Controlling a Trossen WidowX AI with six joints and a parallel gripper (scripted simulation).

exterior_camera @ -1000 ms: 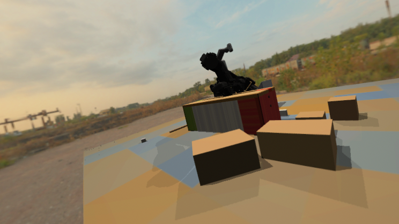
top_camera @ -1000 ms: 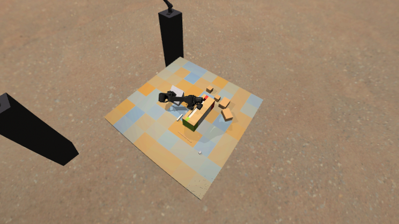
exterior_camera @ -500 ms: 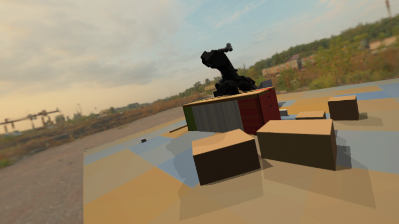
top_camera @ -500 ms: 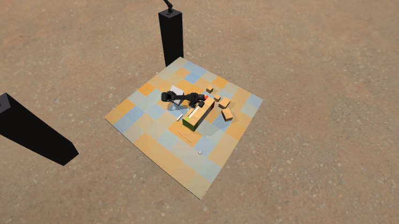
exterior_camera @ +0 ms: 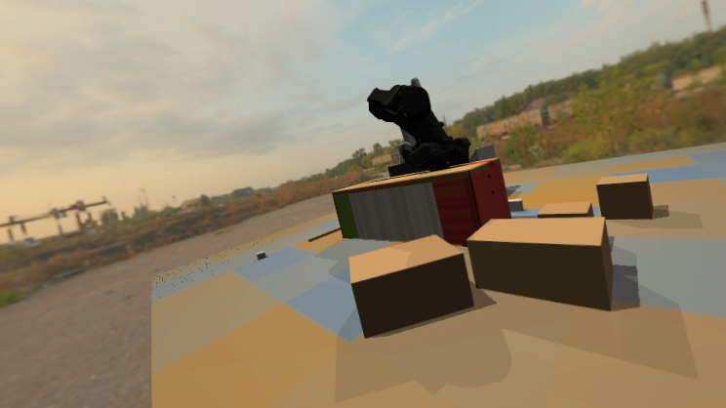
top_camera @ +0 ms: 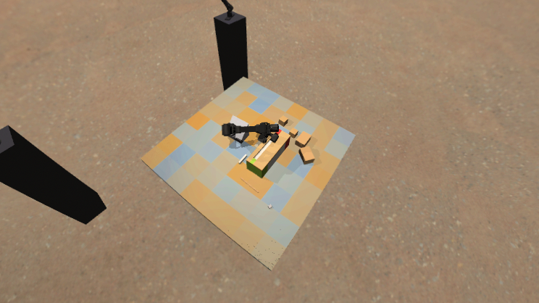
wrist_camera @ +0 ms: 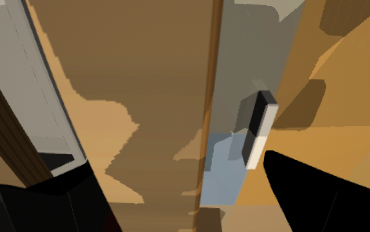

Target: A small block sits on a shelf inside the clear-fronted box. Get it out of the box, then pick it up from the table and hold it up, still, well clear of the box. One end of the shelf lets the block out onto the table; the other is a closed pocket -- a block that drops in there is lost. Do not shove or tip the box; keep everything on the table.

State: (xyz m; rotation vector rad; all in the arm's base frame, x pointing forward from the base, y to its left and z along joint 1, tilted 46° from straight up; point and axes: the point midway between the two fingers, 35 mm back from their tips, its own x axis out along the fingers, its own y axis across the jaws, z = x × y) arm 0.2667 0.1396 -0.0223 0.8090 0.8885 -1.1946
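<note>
The long box (top_camera: 268, 159) (exterior_camera: 393, 210) (wrist_camera: 145, 65) has a wooden top, a green end and a red end. A pale strip runs along its top, and a grey panel with a red section shows on its side in the exterior view. My gripper (top_camera: 269, 139) (wrist_camera: 195, 157) is open and empty, low over the box's top towards the red end. In the wrist view its fingers stand on either side of the wooden panel; contact cannot be told. No block shows inside the box. A small pale cube (top_camera: 269, 206) (exterior_camera: 261, 256) lies on the table; whether it is the task's block cannot be told.
Several wooden blocks, among them a large block (top_camera: 306, 155) (exterior_camera: 410, 285) and another (top_camera: 303, 139) (exterior_camera: 538, 264), stand beside the box. A white bar (top_camera: 242, 159) and a thin stick (top_camera: 249, 185) (exterior_camera: 324, 234) lie nearby. A pale panel (top_camera: 234, 122) stands by the arm's base.
</note>
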